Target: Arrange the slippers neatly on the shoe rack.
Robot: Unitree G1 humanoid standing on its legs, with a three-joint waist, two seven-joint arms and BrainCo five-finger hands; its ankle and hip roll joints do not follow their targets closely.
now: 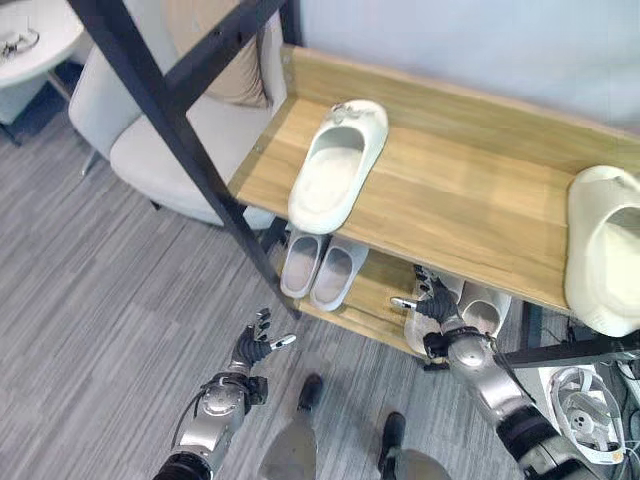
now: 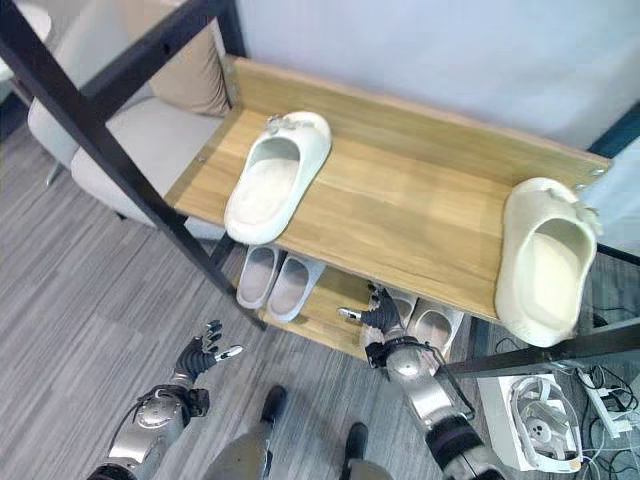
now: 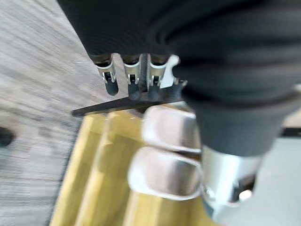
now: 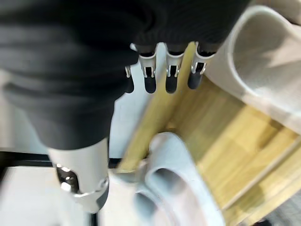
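— Where do the slippers stand right now?

— Two cream ones are on the top shelf [image 2: 420, 215] of the shoe rack, well apart. The left cream slipper [image 2: 272, 178] lies near the left end, its open heel at the front edge. The right cream slipper [image 2: 543, 262] is at the far right end and hangs over the front edge. They make no pair as they lie.

— And lower down?

— On the lower shelf [image 1: 372, 290] a grey pair [image 1: 322, 268] sits side by side, toes inward; that looks tidy enough. Further right there is a second pale pair [image 2: 425, 322], partly hidden behind the robot's right hand [image 2: 380, 318].

— Is that hand holding one of them?

— No, as far as I can see. Its fingers are spread and straight, just in front of that pair, and its wrist view shows the fingertips [image 4: 170, 84] free, with nothing between them. I cannot tell whether it touches a slipper.

— The other hand?

— The left hand [image 1: 256, 343] hovers over the grey floor [image 1: 90, 330], in front of the grey pair, fingers loosely spread, empty.

— So how far along is it?

— My guess: the lower shelf is about done; the two cream slippers up top need bringing together.
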